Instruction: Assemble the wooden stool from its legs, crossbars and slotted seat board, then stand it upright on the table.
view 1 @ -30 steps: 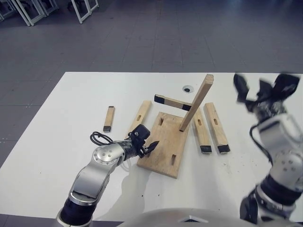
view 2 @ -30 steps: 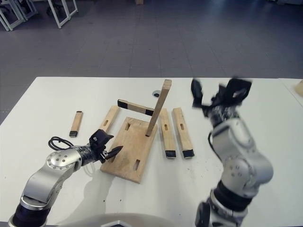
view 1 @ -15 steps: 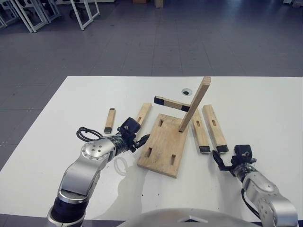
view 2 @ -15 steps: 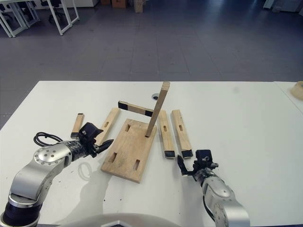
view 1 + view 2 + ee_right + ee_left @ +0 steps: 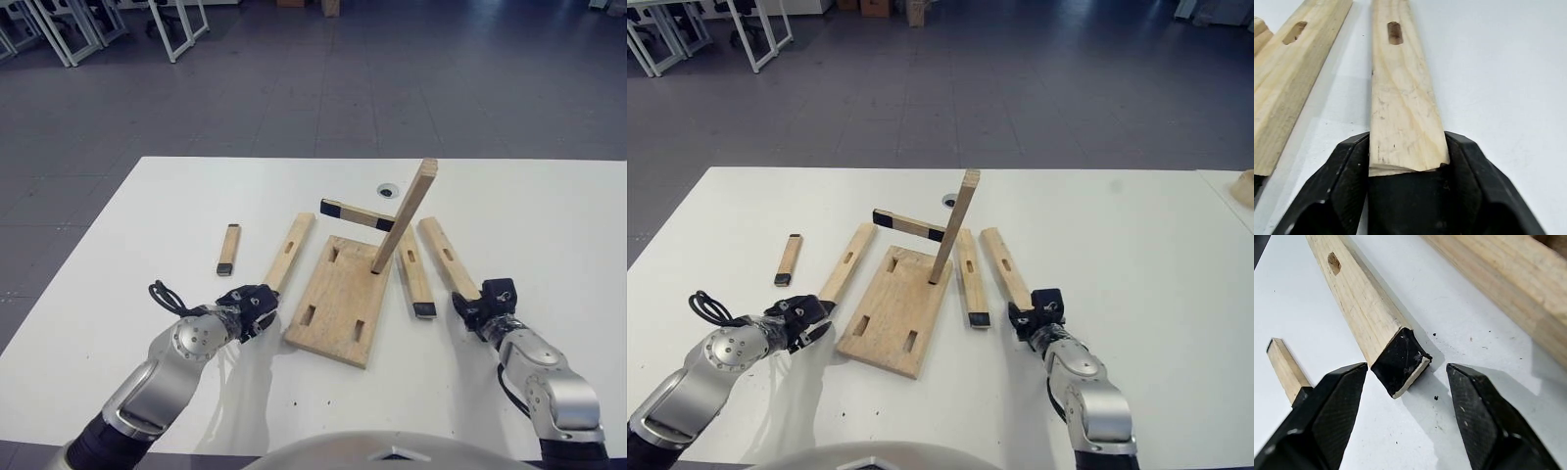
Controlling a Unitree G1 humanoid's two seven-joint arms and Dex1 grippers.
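The slotted seat board (image 5: 338,304) lies flat mid-table. One leg (image 5: 404,215) stands tilted in its far slot, with a black-tipped crossbar (image 5: 358,213) sticking out of it. My left gripper (image 5: 1405,377) is open, its fingers (image 5: 1332,401) on either side of the black-capped end (image 5: 1400,362) of the leg (image 5: 289,250) lying left of the board, without touching it. My right gripper (image 5: 1406,139) is shut on the near end of the rightmost lying leg (image 5: 446,257). Another leg (image 5: 414,274) lies between that one and the board.
A short crossbar (image 5: 227,247) lies apart at the left. A round hole (image 5: 389,191) sits in the white table (image 5: 549,225) behind the parts. Bare tabletop stretches to the right and along the near edge.
My right arm dropped from raised above the table to the surface and closed on the rightmost leg's near end. My left gripper drew back from the board's edge to the left leg's capped end.
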